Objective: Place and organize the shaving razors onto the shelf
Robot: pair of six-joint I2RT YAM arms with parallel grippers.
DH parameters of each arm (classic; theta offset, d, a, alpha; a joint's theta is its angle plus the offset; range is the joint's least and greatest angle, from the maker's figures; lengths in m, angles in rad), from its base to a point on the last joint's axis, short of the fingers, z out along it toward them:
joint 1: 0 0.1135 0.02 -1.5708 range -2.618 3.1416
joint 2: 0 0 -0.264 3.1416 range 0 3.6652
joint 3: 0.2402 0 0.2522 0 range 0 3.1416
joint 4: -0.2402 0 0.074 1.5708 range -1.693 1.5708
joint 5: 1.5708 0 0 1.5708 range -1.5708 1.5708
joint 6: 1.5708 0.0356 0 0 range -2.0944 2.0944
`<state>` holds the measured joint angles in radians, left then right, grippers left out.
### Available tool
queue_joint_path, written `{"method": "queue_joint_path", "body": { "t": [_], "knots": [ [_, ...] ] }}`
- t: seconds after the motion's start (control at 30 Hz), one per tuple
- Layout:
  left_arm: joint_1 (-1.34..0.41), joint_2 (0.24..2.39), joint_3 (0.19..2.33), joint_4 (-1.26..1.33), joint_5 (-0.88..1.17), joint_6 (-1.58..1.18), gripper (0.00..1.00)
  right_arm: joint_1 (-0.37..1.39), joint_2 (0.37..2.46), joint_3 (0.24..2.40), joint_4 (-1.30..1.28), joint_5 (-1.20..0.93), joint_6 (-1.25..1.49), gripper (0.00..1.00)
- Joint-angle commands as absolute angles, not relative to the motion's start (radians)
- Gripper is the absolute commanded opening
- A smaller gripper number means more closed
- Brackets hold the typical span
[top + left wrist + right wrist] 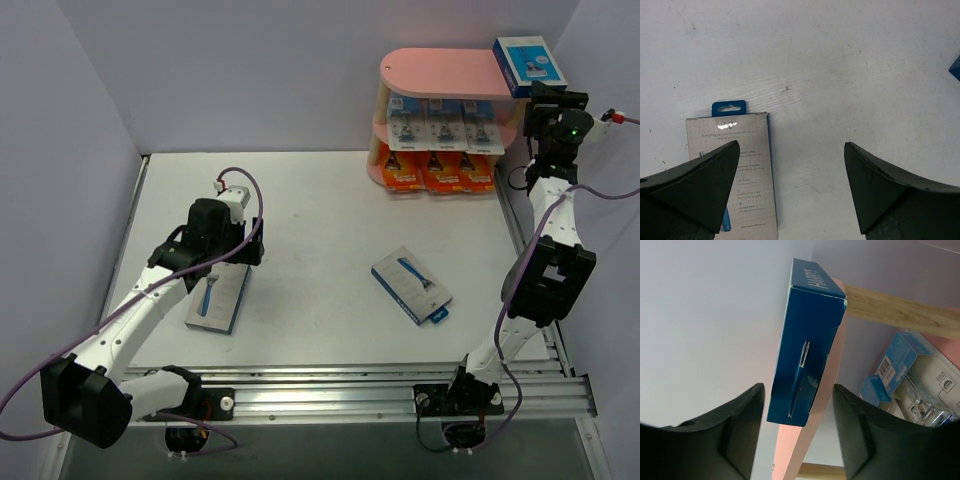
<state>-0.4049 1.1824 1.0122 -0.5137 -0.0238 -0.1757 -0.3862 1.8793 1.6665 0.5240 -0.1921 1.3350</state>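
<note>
Razor packs are split between the pink shelf (440, 72) at the far right corner and the white worktop (320, 200) in front of me. My right fingers (543, 98) are up at the right end of the shelf's top board, parted a little wider than the dark blue box (807, 345) that sits between them. They are not pressing it: from the right wrist I see a thin gap beside one finger, and the pink board edge shows between the box and the other. That box lies on the top board at its right end, one end sticking out past the board's edge toward my wrist. On the middle board three white-blue blister cards (441, 127) stand side by side, and on the bottom board three orange boxes (440, 172) sit in a row beneath them. My left fingers (216, 258) hang spread wide over the near left part of the worktop, holding nothing. Below them a grey pack (742, 135) lies flat, a face with small print up and its blue hang tab (729, 107) at the far end. In the left wrist view one finger covers the pack's near corner and the other is over bare worktop, well clear of it. The covering finger does not touch the pack. A second grey-blue pack (411, 285), showing a razor picture, lies flat and skewed near the middle of the worktop, well apart from the shelf and from the first pack.
</note>
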Motion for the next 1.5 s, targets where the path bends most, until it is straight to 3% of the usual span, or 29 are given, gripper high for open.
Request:
{"method": "queue_joint_path", "body": {
  "t": [0.0,0.2,0.5,0.93,1.23,1.47],
  "knots": [
    [-0.407,1.178,1.057,-0.506,-0.014,-0.169,0.95,-0.385,1.85,1.692,0.551,-0.225,1.325,0.55],
    [-0.407,1.175,1.055,-0.506,-0.02,-0.166,0.94,-0.393,1.807,1.672,0.537,-0.241,1.269,0.74],
    [-0.407,1.177,1.052,-0.509,-0.034,-0.161,0.95,-0.414,1.681,1.562,0.543,-0.299,1.227,0.86],
    [-0.41,1.181,1.055,-0.517,-0.061,-0.155,0.94,-0.362,1.252,1.119,0.444,-0.423,1.008,0.88],
    [-0.408,1.184,1.057,-0.52,-0.078,-0.155,0.95,-0.01,0.922,0.799,0.151,-0.302,0.762,0.84],
    [-0.408,1.192,1.066,-0.532,-0.098,-0.15,0.95,0.121,0.79,0.649,-0.084,-0.192,0.716,0.82]
  ]
}}
